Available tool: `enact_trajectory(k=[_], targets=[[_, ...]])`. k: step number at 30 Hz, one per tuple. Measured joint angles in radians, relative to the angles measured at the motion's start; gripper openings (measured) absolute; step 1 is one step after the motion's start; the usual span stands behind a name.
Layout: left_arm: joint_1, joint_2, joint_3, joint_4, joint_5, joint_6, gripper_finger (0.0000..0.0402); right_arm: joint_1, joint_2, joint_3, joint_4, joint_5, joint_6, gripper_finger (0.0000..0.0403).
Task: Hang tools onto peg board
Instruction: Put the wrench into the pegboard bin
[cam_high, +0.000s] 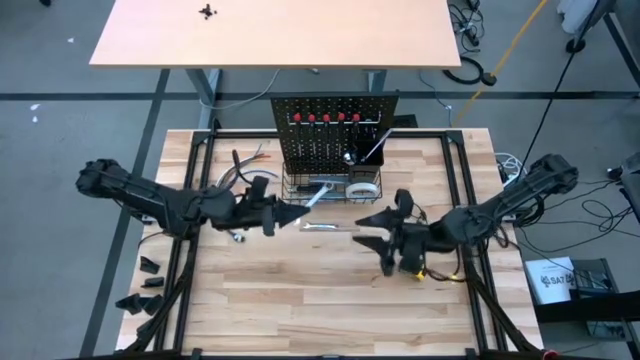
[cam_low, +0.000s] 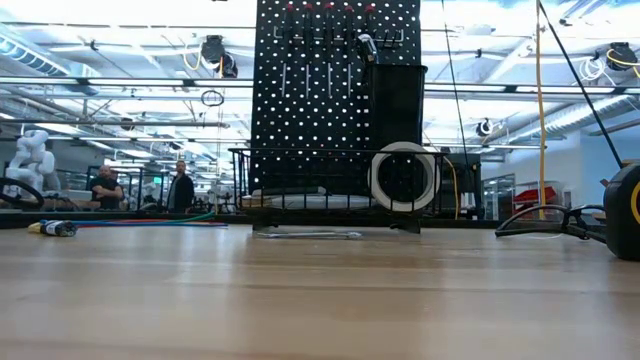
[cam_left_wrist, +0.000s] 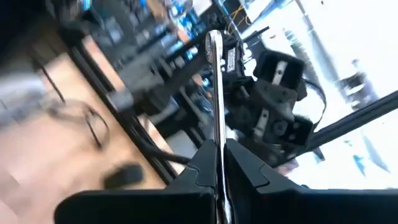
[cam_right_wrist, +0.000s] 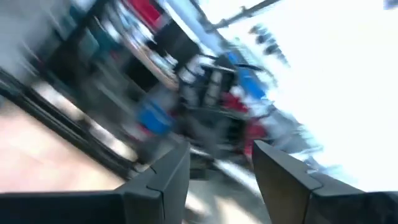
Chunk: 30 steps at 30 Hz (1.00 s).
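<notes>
The peg board (cam_high: 335, 140) stands upright at the table's far middle, with red-handled screwdrivers (cam_high: 325, 118) along its top and a white tape roll (cam_low: 403, 177) in its wire basket (cam_high: 330, 187). My left gripper (cam_high: 295, 213) hovers in front of the basket's left part, shut on a silver wrench (cam_high: 315, 195). A second silver wrench (cam_high: 325, 227) lies flat on the table before the basket. My right gripper (cam_high: 362, 230) hangs open to the right of it, nothing between its fingers (cam_right_wrist: 168, 180). Neither gripper shows in the low view. My left gripper pinches the wrench's shaft (cam_left_wrist: 217, 134) between its two fingers, near one end. The fingers lie along the wrench, which sticks straight out past the fingertips toward the basket. It is lifted clear of the table, its free end (cam_left_wrist: 214, 40) forward.
A yellow-black tape measure (cam_low: 625, 212) sits on the table's right part, by the right arm (cam_high: 480, 215). Small black parts (cam_high: 150, 265) lie at the left edge. Cables (cam_low: 130, 222) trail at the far left. Bare wood (cam_high: 300, 300) fills the near half of the table.
</notes>
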Motion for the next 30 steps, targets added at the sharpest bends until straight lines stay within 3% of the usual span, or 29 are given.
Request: enact_trajectory(k=[7,12,18,30], targets=[[-0.048,0.001,0.000,0.008,-0.027,-0.231,0.0013,-0.010,0.181,0.164,0.051,0.237,-0.591,0.0167],[-0.067,0.001,0.000,0.027,-0.100,-0.279,0.0013,-0.034,0.364,0.336,0.042,0.346,-0.802,0.0167],[-0.067,0.000,0.000,0.060,-0.122,-0.279,0.0013,-0.066,0.498,0.467,0.038,0.416,-0.897,0.0167],[-0.130,-0.012,-0.001,0.055,-0.121,-0.288,0.0013,-0.109,0.515,0.479,0.031,0.459,-0.953,0.0166]])
